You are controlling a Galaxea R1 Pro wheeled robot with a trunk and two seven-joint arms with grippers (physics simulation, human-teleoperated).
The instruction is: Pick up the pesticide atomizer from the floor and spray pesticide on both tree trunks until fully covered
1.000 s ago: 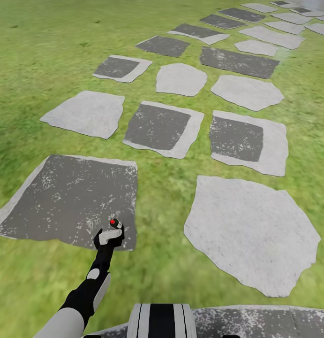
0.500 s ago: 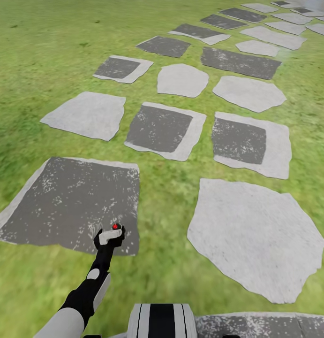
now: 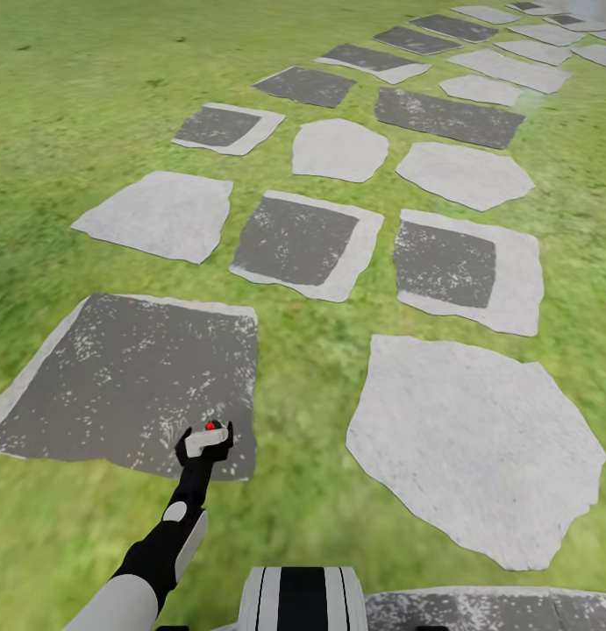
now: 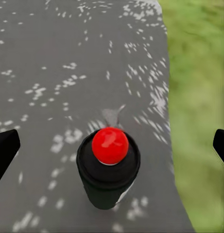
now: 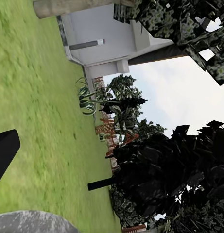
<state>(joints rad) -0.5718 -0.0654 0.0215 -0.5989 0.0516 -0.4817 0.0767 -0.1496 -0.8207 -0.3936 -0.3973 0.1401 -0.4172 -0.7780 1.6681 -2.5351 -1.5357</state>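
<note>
The pesticide atomizer (image 4: 108,167), a small black cylinder with a red cap, stands upright on a dark grey stepping stone (image 4: 53,73). My left gripper (image 4: 114,144) is open around it, one dark fingertip at each side and apart from it. In the head view the atomizer (image 3: 212,426) shows as a red dot just past the left gripper (image 3: 204,436), near the dark stone's (image 3: 118,377) front right corner. In the right wrist view, a grey-brown tree trunk (image 5: 73,6) lies at the picture's edge. One dark fingertip (image 5: 4,154) of the right gripper shows far to the side over lawn.
Grey stepping stones (image 3: 478,447) run ahead across the green lawn (image 3: 66,105). The robot's trunk (image 3: 303,600) is at the head view's bottom. The right wrist view holds a white house (image 5: 107,39), palm-like plants (image 5: 90,99) and dark foliage (image 5: 165,174).
The whole head picture has shifted slightly, so the camera moved. The atomizer's red cap now sits closer to the left gripper, between its fingertips.
</note>
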